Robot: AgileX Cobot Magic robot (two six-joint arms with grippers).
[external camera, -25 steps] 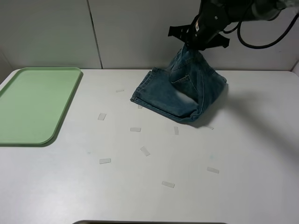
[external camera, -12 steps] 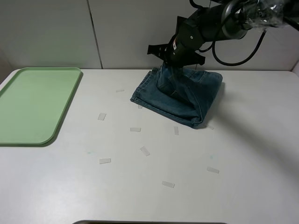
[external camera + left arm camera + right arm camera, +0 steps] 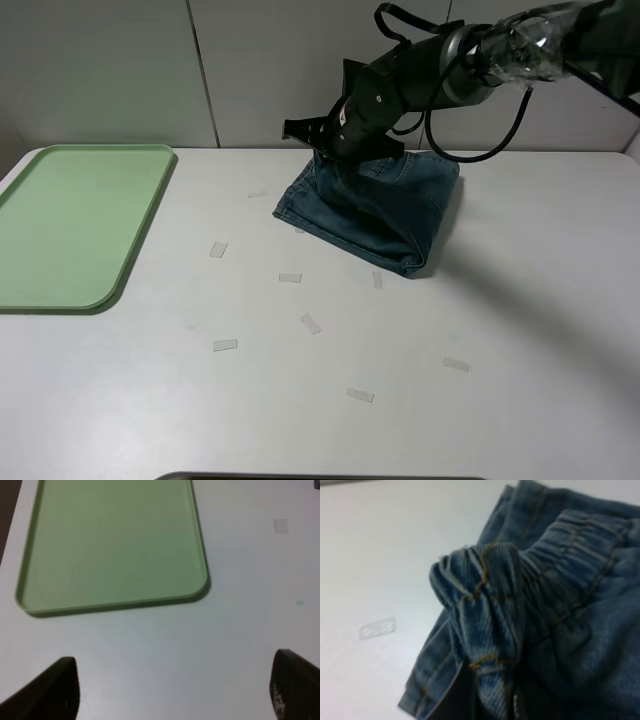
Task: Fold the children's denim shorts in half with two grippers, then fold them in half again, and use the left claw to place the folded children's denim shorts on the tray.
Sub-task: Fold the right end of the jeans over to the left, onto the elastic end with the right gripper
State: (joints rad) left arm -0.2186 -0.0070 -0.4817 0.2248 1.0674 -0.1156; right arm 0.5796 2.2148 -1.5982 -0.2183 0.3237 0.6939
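Note:
The children's denim shorts [image 3: 375,205] lie folded at the back middle of the white table. My right gripper [image 3: 325,148] reaches across from the right and is shut on a bunched edge of the shorts at their far left corner, low over the cloth. In the right wrist view the gathered denim [image 3: 480,610] is pinched between the dark fingers [image 3: 462,697]. The pale green tray [image 3: 70,225] lies at the left edge, empty. My left gripper [image 3: 175,690] is open and empty above bare table next to the tray's corner [image 3: 197,587]. It does not show in the exterior high view.
Several small pale labels [image 3: 290,277] are scattered over the table in front of the shorts, and one shows in the left wrist view [image 3: 281,525]. A grey wall stands right behind the table. A dark edge [image 3: 320,476] shows at the table's front.
My right gripper has carried the held edge of the shorts leftward and down. The raised flap now lies nearly flat over the lower layer.

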